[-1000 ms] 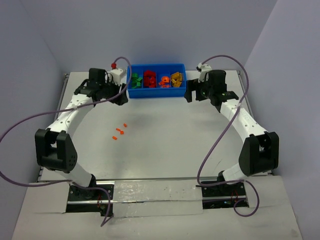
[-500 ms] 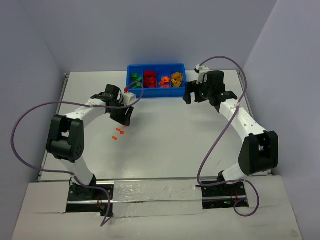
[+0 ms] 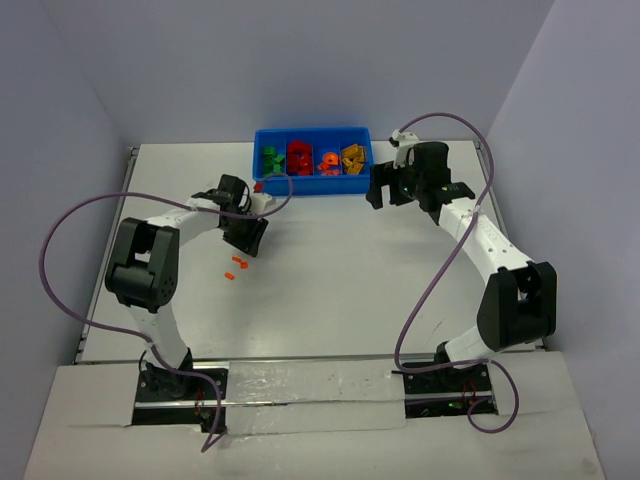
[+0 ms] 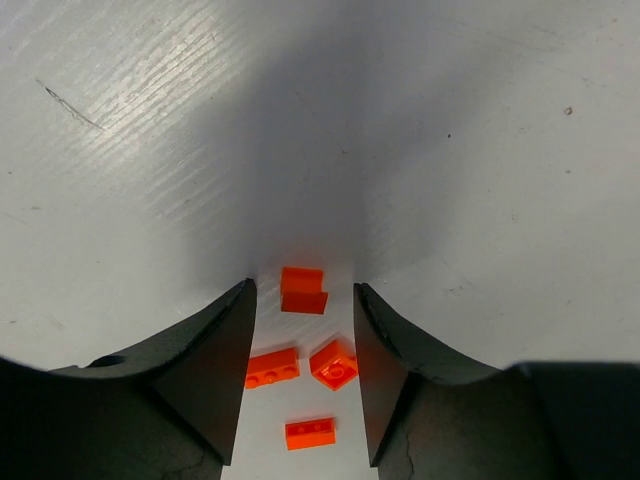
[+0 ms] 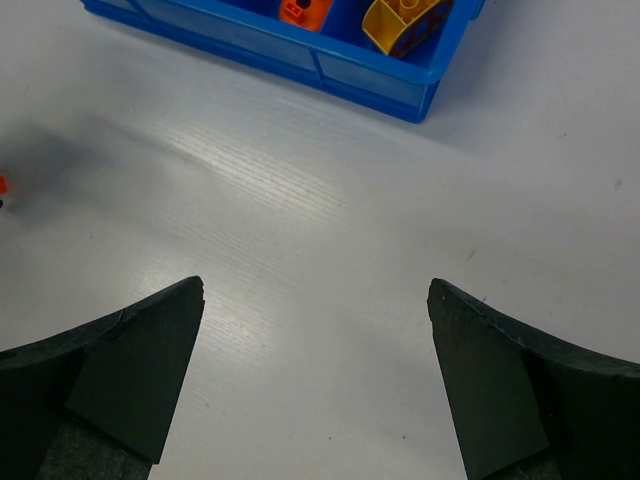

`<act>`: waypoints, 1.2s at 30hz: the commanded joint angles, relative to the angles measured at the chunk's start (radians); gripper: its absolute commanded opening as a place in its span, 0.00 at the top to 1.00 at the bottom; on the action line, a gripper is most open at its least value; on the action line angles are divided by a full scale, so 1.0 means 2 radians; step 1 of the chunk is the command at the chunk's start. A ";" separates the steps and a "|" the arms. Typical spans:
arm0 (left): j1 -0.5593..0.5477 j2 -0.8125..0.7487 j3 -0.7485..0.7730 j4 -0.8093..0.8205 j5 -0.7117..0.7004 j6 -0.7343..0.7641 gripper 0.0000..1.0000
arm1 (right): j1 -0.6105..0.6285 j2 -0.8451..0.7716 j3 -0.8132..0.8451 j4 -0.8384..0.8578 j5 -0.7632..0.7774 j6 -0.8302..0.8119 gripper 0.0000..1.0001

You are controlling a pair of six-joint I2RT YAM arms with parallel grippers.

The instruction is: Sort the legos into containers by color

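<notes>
Several small orange legos (image 3: 238, 265) lie loose on the white table left of centre. My left gripper (image 3: 249, 240) hangs low over them, open. In the left wrist view its black fingers (image 4: 225, 350) straddle one orange lego (image 4: 303, 302) at the tips, with a gap on each side, and three more orange legos (image 4: 272, 367) lie between them further back. The blue tray (image 3: 310, 187) at the back holds green, red, orange and yellow legos in its four containers. My right gripper (image 3: 378, 190) is open and empty over bare table (image 5: 315, 288), just in front of the tray's right end.
The right wrist view shows the tray's front wall (image 5: 370, 75) with an orange piece (image 5: 305, 10) and a yellow piece (image 5: 405, 20) inside. Purple cables loop beside both arms. The table's left edge (image 3: 118, 215) runs near the left arm.
My left arm has swung from beside the tray's left end down and toward the loose orange legos, and its jaws have narrowed. The right arm has barely moved.
</notes>
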 commanded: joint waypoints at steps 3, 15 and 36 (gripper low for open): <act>-0.005 0.013 0.010 0.025 -0.007 0.019 0.54 | 0.001 0.000 0.016 0.002 0.004 -0.005 0.00; -0.025 -0.022 0.035 -0.025 0.025 0.027 0.91 | 0.001 0.002 0.014 0.003 0.003 -0.005 0.00; -0.102 0.208 0.486 0.226 0.012 -0.198 1.00 | -0.003 -0.017 0.004 0.008 0.038 -0.008 0.00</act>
